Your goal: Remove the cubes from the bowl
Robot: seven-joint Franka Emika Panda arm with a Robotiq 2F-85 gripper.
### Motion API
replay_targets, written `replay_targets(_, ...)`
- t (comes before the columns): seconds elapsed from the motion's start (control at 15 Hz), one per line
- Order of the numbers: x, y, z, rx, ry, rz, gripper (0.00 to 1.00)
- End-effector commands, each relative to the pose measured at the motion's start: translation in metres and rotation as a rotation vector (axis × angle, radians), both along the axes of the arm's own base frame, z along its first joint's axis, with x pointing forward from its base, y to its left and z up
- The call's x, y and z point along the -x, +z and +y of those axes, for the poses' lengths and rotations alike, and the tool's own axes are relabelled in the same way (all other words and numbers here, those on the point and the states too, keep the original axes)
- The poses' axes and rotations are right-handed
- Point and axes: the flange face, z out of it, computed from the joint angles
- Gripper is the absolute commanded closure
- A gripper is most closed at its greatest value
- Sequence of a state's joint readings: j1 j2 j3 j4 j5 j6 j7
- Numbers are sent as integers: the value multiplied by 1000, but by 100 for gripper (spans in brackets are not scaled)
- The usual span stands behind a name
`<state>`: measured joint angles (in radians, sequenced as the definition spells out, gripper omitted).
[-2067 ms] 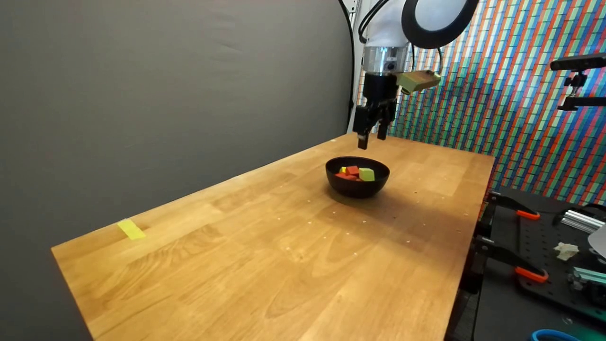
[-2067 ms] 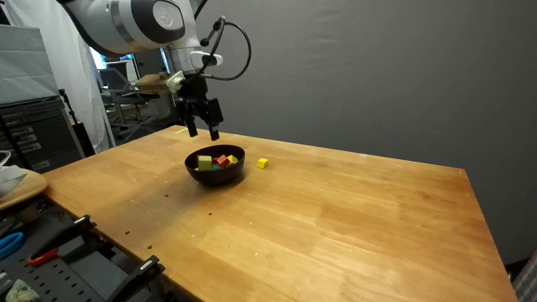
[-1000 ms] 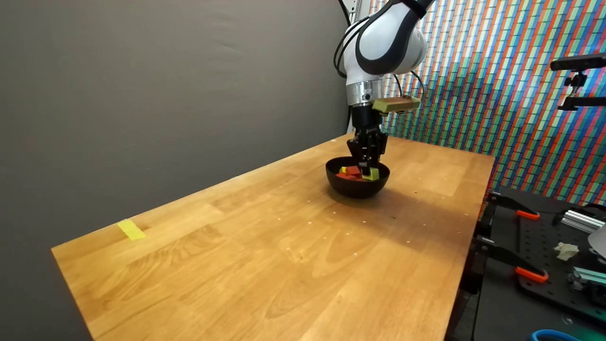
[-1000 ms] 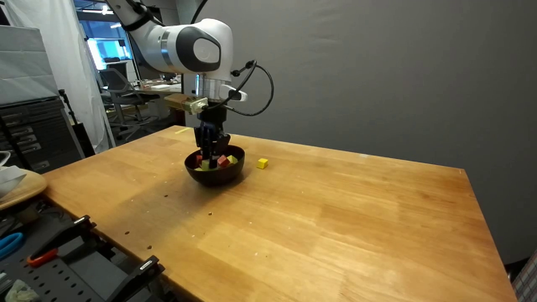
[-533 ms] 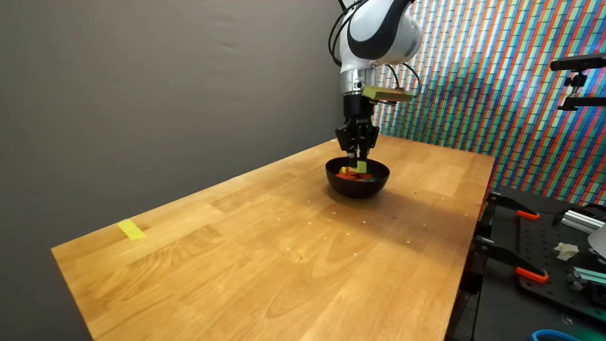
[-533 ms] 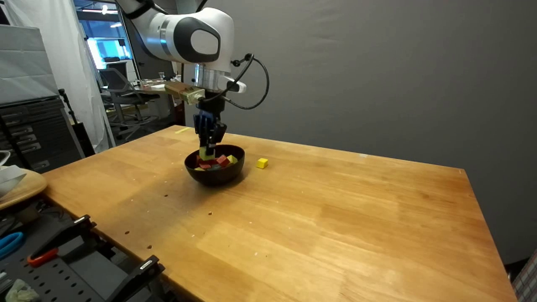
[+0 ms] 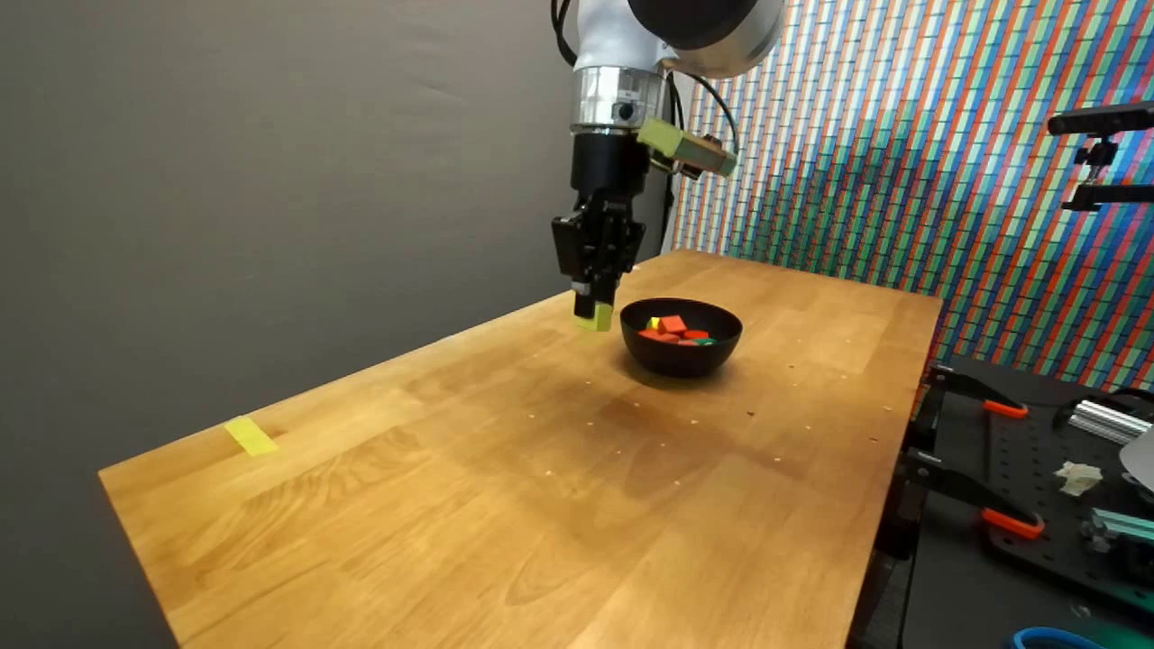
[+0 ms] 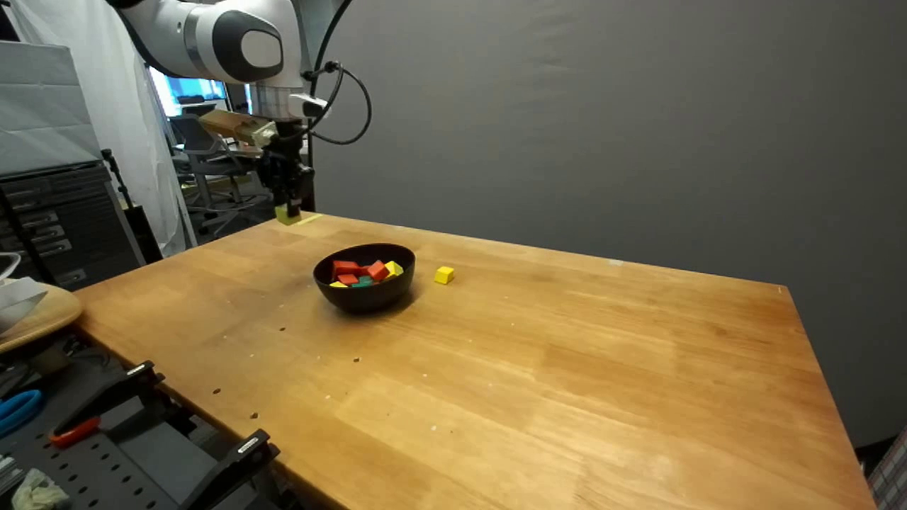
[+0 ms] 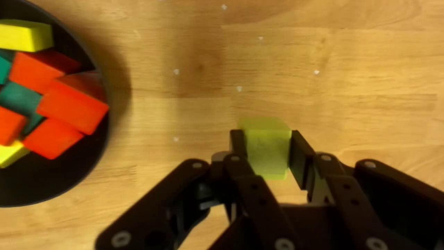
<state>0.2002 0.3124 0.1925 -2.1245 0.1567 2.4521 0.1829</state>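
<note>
1. Cubes (image 9: 71, 107) first: most of them are piled up in the black bowl (image 8: 363, 303). Going by the wrist view there are reds, yellows and some dark green. The bowl runs off the edge there, so I can't give a full count.
2. The gripper (image 9: 267, 147) is grasping a lime-green cube (image 9: 267, 154), squeezed between both fingertips (image 9: 301, 156), up in the air over the table (image 8: 567, 354) and outside the bowl.
3. Where's that? In the wrist view the bowl is around 9 o'clock from the lime-green cube (image 8: 285, 217); in an exterior view that cube is between 10 and 11 o'clock from the bowl.
4. One loose yellow cube (image 8: 444, 275) sits on the table in an exterior view, near the bowl but apart from it, at about 3 o'clock.
5. Flat yellow strip (image 7: 251, 435) on the table too, between 8 and 9 o'clock from the bowl in an exterior view.
</note>
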Motion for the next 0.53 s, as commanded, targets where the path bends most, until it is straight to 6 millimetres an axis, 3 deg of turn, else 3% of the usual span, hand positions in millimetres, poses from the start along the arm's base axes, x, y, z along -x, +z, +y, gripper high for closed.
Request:
replay_targets(0.0,-19,-41,31,6,34,-3,82)
replay_targets(0.13,-28,-58,33,50,49,-2,82)
replay_targets(0.2,-33,-61,31,73,52,4,49)
replay_targets(0.33,-44,-57,26,114,56,-2,33)
replay_targets(0.47,-51,-35,20,115,36,1,17)
